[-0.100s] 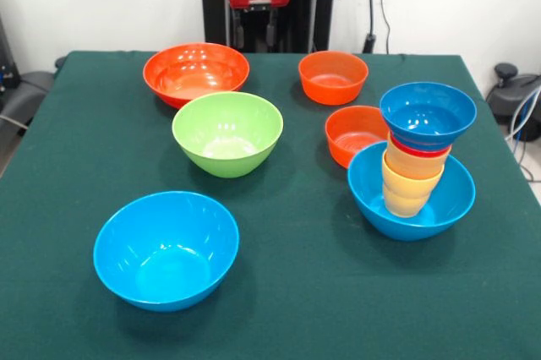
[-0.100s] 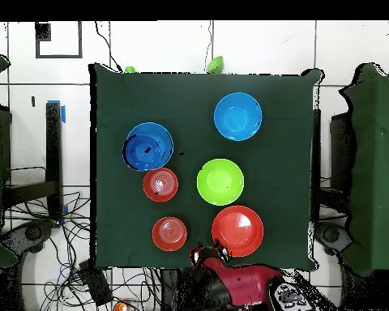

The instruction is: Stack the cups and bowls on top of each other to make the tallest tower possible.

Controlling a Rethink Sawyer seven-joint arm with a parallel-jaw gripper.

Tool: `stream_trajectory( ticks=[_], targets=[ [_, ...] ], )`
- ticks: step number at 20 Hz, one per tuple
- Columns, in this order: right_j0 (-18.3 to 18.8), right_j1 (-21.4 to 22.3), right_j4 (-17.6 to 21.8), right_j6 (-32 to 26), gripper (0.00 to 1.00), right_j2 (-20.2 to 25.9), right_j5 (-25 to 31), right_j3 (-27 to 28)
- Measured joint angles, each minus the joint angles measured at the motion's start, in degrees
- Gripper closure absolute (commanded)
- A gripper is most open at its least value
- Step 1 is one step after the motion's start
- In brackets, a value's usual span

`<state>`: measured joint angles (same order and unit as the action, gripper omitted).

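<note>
Jaws: they stand wide open; the red and black gripper (image 1: pixel 259 18) shows at the counter's far edge, drawn back and holding nothing that can be seen.

Glossy round plastic bowls sit apart on a counter (image 1: pixel 304 292) covered in matte dark green cloth. Nearest the camera in the front view is a large light-blue bowl (image 1: pixel 166 249), upright and empty. Beyond it stands a large green bowl (image 1: pixel 227 133), then a large orange bowl (image 1: pixel 196 73). Two small orange bowls sit further right, one (image 1: pixel 333 77) near the far edge, one (image 1: pixel 355 134) just beside the tower (image 1: pixel 414 166).

That tower stands at the right side: a second large light-blue bowl (image 1: pixel 444 204) as base, yellow-orange cups (image 1: pixel 408 182) upright inside it, a thin red rim (image 1: pixel 420 149) above them, and a small dark blue bowl (image 1: pixel 428 115) on top, leaning slightly.

Behind the counter are a pale wall and cables; the overhead view shows a white tiled floor (image 2: pixel 262 48)
</note>
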<state>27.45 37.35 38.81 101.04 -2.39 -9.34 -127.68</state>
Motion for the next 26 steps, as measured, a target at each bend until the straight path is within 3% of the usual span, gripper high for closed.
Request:
stream_trajectory(
  ticks=[9, 17, 26],
  targets=[
    [2.69, 1.28, 0.02, 0.00, 0.00, 4.97, 3.34, 3.23],
    [1.82, -0.16, 0.45, 0.00, 0.00, 7.45, 3.40, 8.98],
    [0.39, -2.84, 4.33, 0.00, 0.00, 8.64, 3.41, 13.79]
  ],
)
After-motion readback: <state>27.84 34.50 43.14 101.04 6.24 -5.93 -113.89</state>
